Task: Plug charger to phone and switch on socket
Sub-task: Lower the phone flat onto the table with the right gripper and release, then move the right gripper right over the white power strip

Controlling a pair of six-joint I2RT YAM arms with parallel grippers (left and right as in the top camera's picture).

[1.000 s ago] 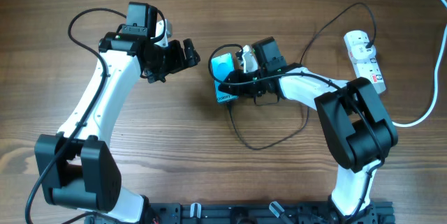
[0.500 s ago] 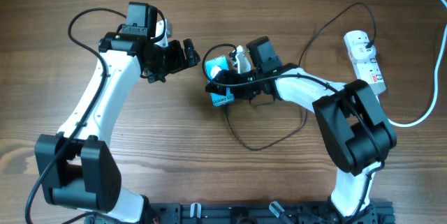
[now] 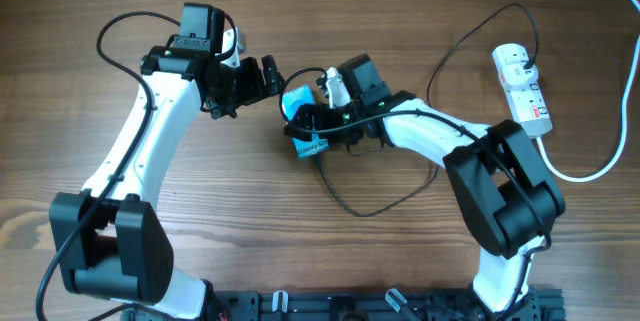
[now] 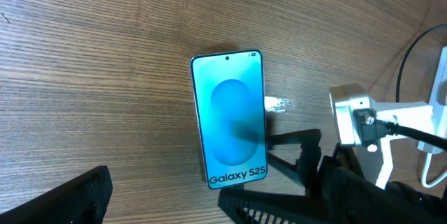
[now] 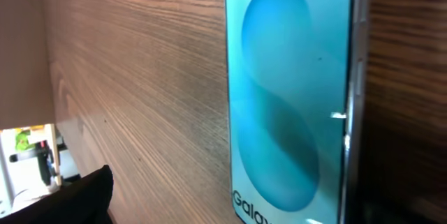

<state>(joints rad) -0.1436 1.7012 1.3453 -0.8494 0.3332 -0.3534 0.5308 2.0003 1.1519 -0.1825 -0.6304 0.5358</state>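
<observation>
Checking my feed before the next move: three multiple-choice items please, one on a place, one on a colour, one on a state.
1. Where is the socket? A at the table's far right; B between the arms; C under the left arm.
2. The phone's screen colour? A red; B cyan-blue; C black.
3. The left gripper is: A shut on the phone; B shut on a cable; C open, empty.
Answers: 1 A, it lies by the right edge; 2 B, the screen glows cyan-blue; 3 C, its fingers stand apart, nothing between.
</observation>
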